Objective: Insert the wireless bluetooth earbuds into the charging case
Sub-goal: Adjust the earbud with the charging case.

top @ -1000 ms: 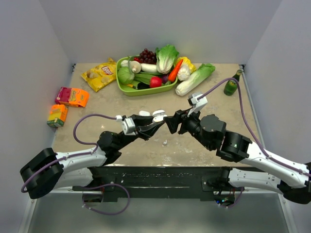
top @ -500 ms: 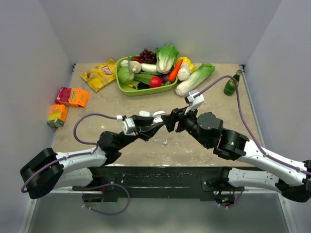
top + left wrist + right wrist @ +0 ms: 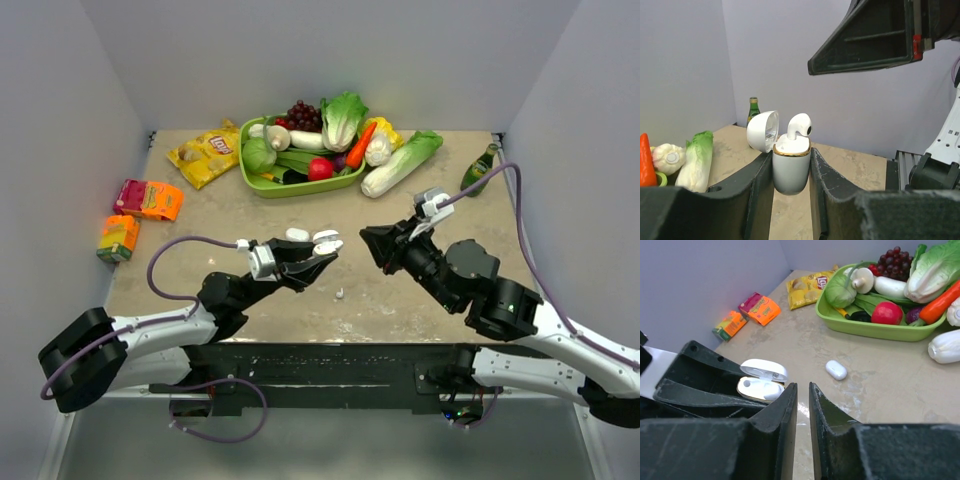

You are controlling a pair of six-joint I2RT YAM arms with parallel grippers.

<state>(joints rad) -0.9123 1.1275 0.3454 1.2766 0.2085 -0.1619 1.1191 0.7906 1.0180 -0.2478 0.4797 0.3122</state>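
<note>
Left gripper (image 3: 790,167): clenched on the case (image 3: 791,175), gripping it by both flanks and holding it upright above the table (image 3: 200,215). The lid (image 3: 763,131) is hinged back to the far left.

Right gripper (image 3: 802,390): jaws drawn to a narrow slit with nothing between them. It stands to the right of the case, apart from it, and points toward it.

Seated bud (image 3: 799,124): stem down in the right-hand well, long axis vertical, head proud of the gold rim. Judged not fully home. The well beside it appears vacant, though it is partly hidden.

Loose bud (image 3: 340,294): on the table, on the near side of the gap between the two grippers and below both. Its long axis is too small to tell. The left arm is occupied, so the right gripper is the free one, and the bud lies near-left of and beneath its tips. Fetching it calls for a descent with wider jaws.

Farther off, a second case (image 3: 836,369) lies closed on the table. The basket (image 3: 875,330) stands beyond it.
</note>
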